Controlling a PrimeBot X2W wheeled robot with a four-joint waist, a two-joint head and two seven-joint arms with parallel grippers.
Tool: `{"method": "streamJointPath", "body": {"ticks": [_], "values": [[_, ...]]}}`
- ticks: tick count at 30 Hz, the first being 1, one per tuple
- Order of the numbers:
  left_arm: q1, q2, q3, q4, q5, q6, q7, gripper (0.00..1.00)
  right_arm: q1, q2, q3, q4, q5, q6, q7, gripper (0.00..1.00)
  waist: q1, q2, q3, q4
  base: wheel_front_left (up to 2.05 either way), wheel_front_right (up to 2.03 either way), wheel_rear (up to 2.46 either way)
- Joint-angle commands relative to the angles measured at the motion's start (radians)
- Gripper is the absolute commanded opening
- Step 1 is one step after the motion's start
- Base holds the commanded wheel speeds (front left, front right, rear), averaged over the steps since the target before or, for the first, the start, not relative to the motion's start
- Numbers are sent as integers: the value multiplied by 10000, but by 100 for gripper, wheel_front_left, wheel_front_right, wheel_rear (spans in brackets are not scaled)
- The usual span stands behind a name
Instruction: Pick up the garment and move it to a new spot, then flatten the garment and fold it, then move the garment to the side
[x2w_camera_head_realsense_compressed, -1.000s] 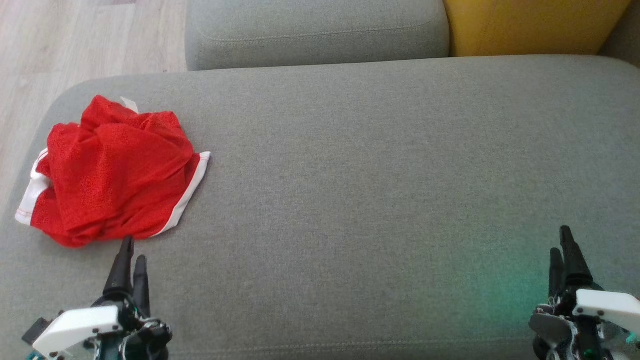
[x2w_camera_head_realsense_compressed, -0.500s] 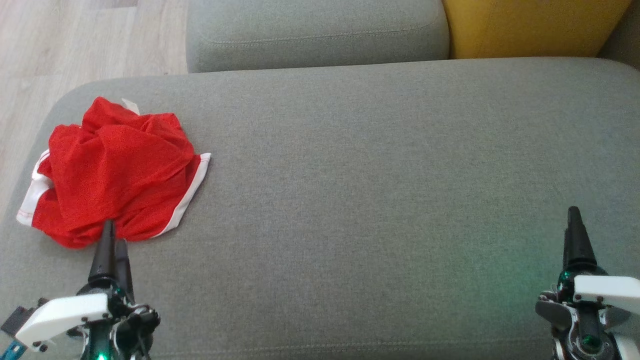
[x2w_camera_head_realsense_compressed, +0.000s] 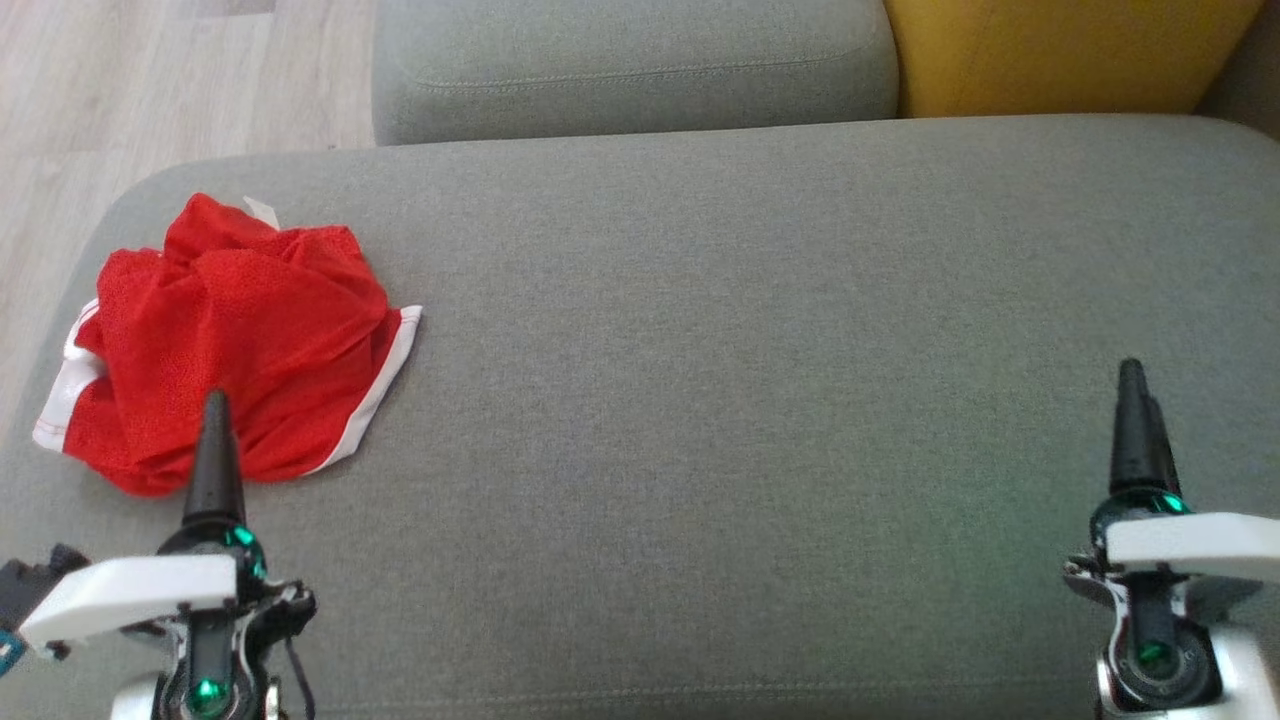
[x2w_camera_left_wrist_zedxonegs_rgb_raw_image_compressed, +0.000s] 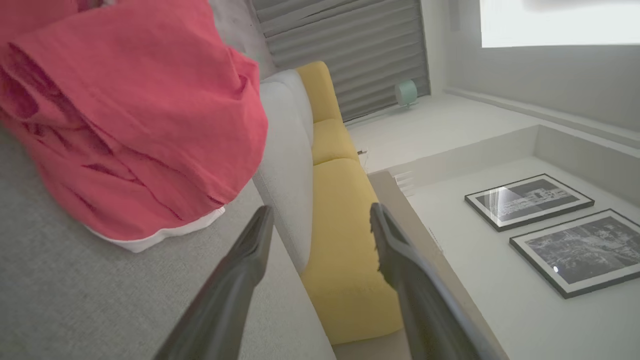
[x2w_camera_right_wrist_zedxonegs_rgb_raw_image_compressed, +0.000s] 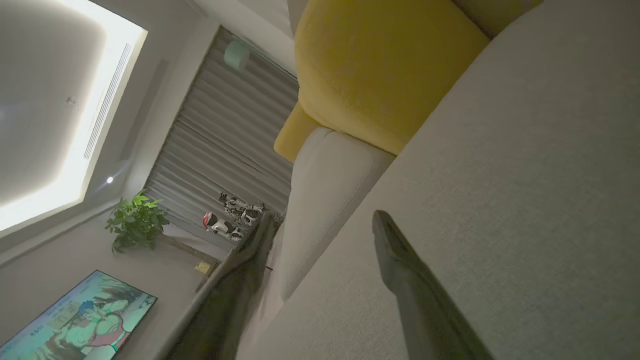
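At the left end of the grey sofa seat (x2w_camera_head_realsense_compressed: 700, 400), close to its rounded corner and the wooden floor (x2w_camera_head_realsense_compressed: 150, 80) beyond, the garment (x2w_camera_head_realsense_compressed: 235, 340) lies in a crumpled heap. The left hand (x2w_camera_head_realsense_compressed: 215, 410) hangs over the heap's near edge with its fingers spread fully and nothing between them. In the left wrist view the red cloth sits ahead and off to one side of the fingers, not in the gap. The right hand (x2w_camera_head_realsense_compressed: 1140, 385) hovers well apart over bare seat at the far right, its fingers parted too and holding nothing. The main risk is probably a shallow pinch: if the fingers close on only the top fold, the thin fabric could slide out or trail as it is lifted. A low, off-centre approach could instead nudge the heap toward the corner and off onto the floor, or snag the seat's weave. The garment is red mesh with white trim along its hems, and a small white tab shows at the far side. It is bunched into soft overlapping folds with no clear outline, so it looks light and limp, and it will likely hang unevenly from a single grip.
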Motion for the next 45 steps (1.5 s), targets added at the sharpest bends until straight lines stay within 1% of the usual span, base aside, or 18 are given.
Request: {"method": "streamJointPath", "body": {"ticks": [1, 10, 12, 21, 36, 40, 41, 45], "values": [[-635, 120, 20, -617, 471, 22, -152, 100, -659, -70, 250, -598, -690, 33, -146, 100, 0, 0, 14, -4, 0, 0, 0], [-660, 128, -682, -1346, 2403, 164, -415, 100, -719, -210, 871, -1341, -3041, 39, -411, 100, 0, 0, 67, -41, 0, 0, 0], [-665, 129, -764, -1397, 2600, 182, -445, 100, -713, -215, 914, -1382, -3251, 39, -441, 100, 0, 0, 70, -48, 0, 0, 0], [-675, 137, -1533, -1496, 4584, 288, -708, 100, -586, -246, 1131, -1309, -4884, 45, -705, 100, 0, 0, 82, -158, 0, 0, 0], [-784, 160, -2309, -1445, 7777, 757, -1147, 100, -590, -174, 1187, -1098, -7425, 54, -1145, 100, 0, 0, -3, -341, 0, 0, 0], [-811, 236, -2566, -1457, 8542, 905, -1264, 100, -629, -152, 1211, -1077, -8073, 57, -1263, 100, 0, 0, -31, -362, 0, 0, 0], [-843, 271, -2696, -1506, 8859, 997, -1323, 100, -633, -143, 1243, -1058, -8380, 58, -1321, 100, 0, 0, -29, -365, 0, 0, 0], [-881, 446, -3022, -1502, 9566, 1229, -1440, 100, -667, -133, 1346, -997, -9004, 61, -1439, 100, 0, 0, -27, -376, 0, 0, 0]]}}
